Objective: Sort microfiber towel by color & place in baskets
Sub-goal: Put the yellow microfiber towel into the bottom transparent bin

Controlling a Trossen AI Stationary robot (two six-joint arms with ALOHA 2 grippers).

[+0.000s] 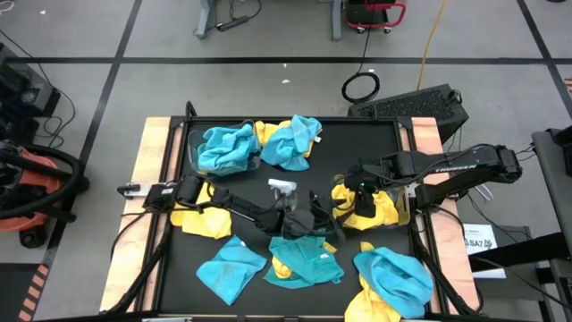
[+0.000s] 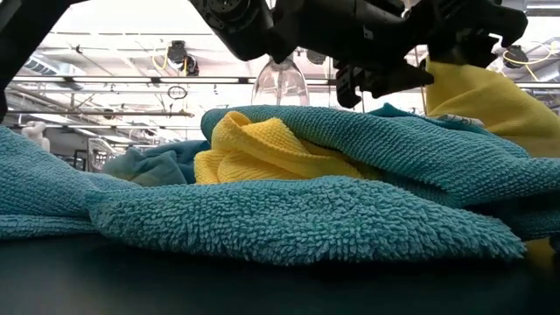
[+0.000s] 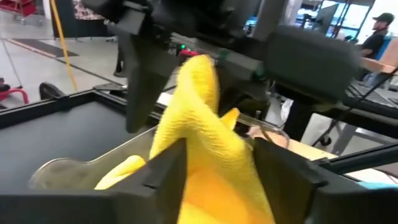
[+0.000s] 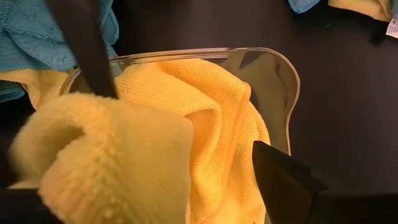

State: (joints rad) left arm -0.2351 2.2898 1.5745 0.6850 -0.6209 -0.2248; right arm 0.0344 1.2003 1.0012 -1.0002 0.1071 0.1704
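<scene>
Now | L gripper (image 3: pixel 214 168): jaws closing on yellow towel (image 3: pixel 199 124) | R gripper (image 4: pixel 180 124): jaws part open over right basket (image 4: pixel 283 81), prob handover for yellow bin.

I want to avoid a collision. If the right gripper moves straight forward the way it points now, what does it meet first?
Probably the yellow towel already lying in the clear basket just ahead. The right gripper itself holds no towel between its fingers; depth is uncertain.
</scene>
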